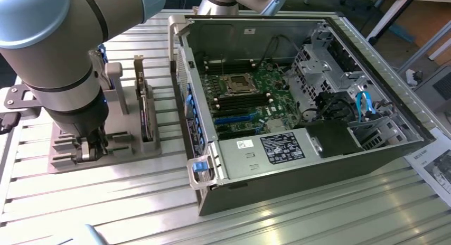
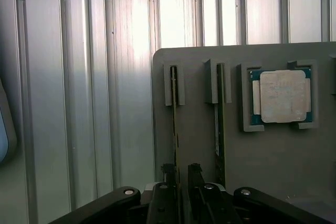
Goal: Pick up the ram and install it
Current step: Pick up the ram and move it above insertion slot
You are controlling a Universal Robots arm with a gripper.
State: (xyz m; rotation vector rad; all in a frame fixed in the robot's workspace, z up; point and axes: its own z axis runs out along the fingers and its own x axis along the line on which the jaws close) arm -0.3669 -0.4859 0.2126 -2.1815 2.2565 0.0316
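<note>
Thin ram [image 2: 174, 124] on edge in grey holder [image 2: 199, 145], lower left of exterior view, on ribbed table [image 1: 282, 218]. Claw [image 2: 181, 170] down over it, clenched or released impossible to tell. Computer case [image 1: 296, 176] label [image 1: 282, 146] unreadable.

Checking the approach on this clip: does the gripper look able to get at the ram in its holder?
Likely yes: the gripper is lined up over the middle of the ram, nothing lies between them, and the neighbouring card stands apart.
</note>
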